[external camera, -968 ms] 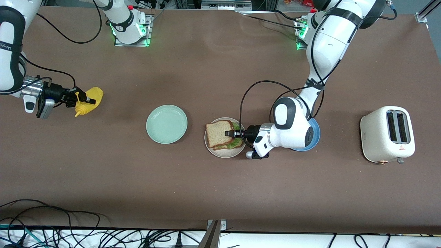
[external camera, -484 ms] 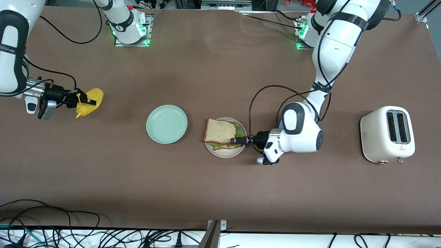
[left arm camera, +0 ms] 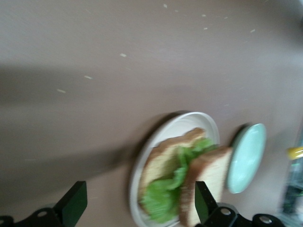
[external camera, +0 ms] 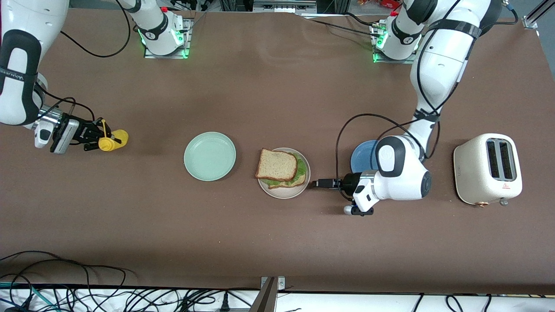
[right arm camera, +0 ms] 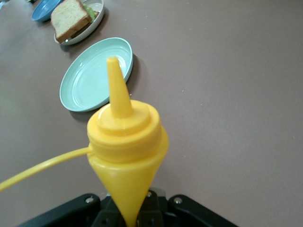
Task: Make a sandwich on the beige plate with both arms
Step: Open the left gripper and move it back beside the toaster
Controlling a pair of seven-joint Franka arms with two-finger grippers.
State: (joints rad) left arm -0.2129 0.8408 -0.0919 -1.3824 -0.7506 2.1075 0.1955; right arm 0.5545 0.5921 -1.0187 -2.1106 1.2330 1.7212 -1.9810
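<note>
The sandwich (external camera: 281, 168) sits finished on the beige plate (external camera: 284, 192), near the middle of the table: a top bread slice (external camera: 276, 165) lies on a ruffled lettuce leaf (external camera: 300, 167), with the edge of a bottom slice (external camera: 289, 184) showing beneath. A second ago the left gripper's fingers were pinched on that top slice over the plate; half a second ago they had let go and were at the plate's rim. Now the left gripper (external camera: 318, 183) is off the plate entirely, low over bare table just beside the rim on the side toward the left arm's end, its fingers spread and holding nothing. The left wrist view confirms this, with both fingertips (left arm camera: 72, 204) wide apart and the sandwich lying free ahead of them. The top slice has settled slightly askew, one corner hanging past the rim toward the mint green plate (external camera: 210, 156), but it stays on the stack.

As the left arm pulls back, the blue plate (external camera: 363, 155) it was covering comes into sight beside its elbow. A white toaster (external camera: 487, 168) stands at the left arm's end of the table.

The right gripper (external camera: 96, 139), at the right arm's end of the table, is clamped on a yellow squeeze bottle (right arm camera: 125, 156) and has turned it over the last second, so the nozzle now points roughly up.

Stacking looks done; what remains, if anything, seems to be sauce or retreat.
</note>
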